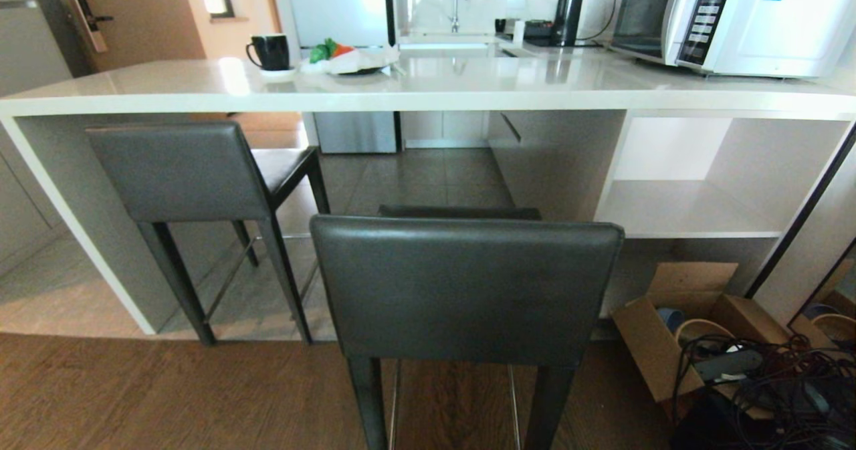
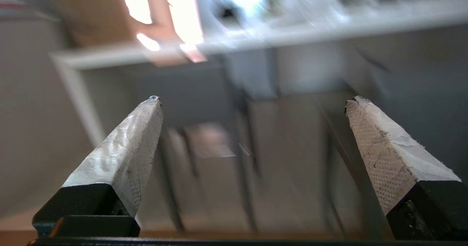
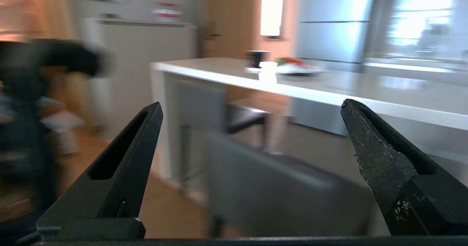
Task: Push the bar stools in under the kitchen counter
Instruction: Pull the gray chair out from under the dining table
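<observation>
Nearest us, one of the bar stools (image 1: 466,289) stands clear of the kitchen counter (image 1: 428,89).
Our left gripper (image 2: 252,99) and right gripper (image 3: 252,105) hover spread wide, empty; an off-centre shove could twist it into its half-tucked twin (image 1: 180,169).

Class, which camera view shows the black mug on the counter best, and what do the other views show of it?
The head view: the mug stands sharp on its saucer on the counter, handle visible. The right wrist view shows it only as a small blurred dark shape. In the left wrist view I cannot make it out.
</observation>
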Controlling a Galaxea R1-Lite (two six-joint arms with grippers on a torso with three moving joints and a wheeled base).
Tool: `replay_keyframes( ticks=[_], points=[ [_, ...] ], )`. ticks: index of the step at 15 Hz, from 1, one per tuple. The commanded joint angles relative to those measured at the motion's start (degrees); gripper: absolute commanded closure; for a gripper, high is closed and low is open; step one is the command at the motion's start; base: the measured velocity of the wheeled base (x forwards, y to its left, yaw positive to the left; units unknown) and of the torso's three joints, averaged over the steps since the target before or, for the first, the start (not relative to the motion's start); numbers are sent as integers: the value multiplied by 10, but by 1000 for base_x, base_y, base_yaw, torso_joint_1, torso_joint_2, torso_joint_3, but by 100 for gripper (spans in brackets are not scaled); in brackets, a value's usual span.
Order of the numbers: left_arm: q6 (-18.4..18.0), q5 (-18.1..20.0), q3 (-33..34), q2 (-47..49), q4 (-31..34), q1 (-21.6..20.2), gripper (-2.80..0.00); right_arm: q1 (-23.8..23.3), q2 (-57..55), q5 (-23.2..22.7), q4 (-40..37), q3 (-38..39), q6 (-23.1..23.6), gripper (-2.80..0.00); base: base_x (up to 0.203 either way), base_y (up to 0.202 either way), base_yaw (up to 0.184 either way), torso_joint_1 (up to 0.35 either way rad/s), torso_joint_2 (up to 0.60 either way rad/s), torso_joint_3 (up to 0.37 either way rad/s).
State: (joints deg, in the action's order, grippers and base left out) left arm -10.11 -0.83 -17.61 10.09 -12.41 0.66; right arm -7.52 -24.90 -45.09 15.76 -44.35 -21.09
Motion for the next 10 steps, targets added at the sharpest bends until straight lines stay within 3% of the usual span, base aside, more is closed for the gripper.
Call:
replay_keyframes(
  ticks=[1,5,10],
  points=[
    [2,40,67,-100,59,-4,-280,4,34,-20,-1,-6,-28,-280,0,0,0,0,0,0],
    [-13,62,170,-100,25,-6,-280,90,33,-21,-40,-56,-26,-280,0,0,0,0,0,0],
    [1,65,177,-100,16,-6,-280,77,147,-18,-136,-6,-23,-280,0,0,0,0,0,0]
  ],
)
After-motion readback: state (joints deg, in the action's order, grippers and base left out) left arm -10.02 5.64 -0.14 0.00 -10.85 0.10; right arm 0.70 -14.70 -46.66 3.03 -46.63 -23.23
